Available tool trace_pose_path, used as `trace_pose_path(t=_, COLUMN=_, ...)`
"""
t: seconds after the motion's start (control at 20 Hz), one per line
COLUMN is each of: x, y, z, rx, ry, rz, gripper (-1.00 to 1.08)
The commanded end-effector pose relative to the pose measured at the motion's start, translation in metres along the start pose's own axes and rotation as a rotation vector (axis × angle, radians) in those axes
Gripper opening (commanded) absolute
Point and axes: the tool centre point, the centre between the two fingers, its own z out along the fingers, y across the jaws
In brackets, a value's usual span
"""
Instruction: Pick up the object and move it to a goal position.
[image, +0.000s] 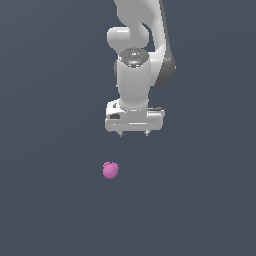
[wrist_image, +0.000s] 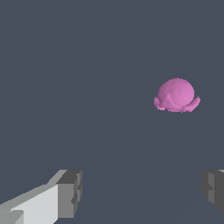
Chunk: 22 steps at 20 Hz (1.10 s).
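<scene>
My arm hangs over the plain dark floor. My gripper is spread wide, gripping nothing. The small pink object lies on the floor below it, toward the exterior view's left, apart from both fingertips.

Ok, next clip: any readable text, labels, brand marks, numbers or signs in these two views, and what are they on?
None can be read in either view.
The arm's white housing shows a few tiny red and green specks near the dark round cap, too small to read as any text.
The gripper, its fingers and the pink object carry no markings.
The dark floor is plain.
</scene>
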Motion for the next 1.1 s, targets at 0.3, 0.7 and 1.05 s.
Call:
trace_pose_path(t=0.3, x=0.002, y=-0.020, z=-0.006, rx=0.009, ry=0.016, rz=-0.029, gripper=1.00)
trace_pose_path(t=0.7, x=0.001, y=-0.034, z=-0.011, rx=0.015, ry=0.026, rz=-0.049, gripper=1.00)
trace_pose_path(t=1.05, x=0.013, y=-0.022, z=-0.002, rx=0.012, ry=0.019, rz=-0.026, gripper=1.00)
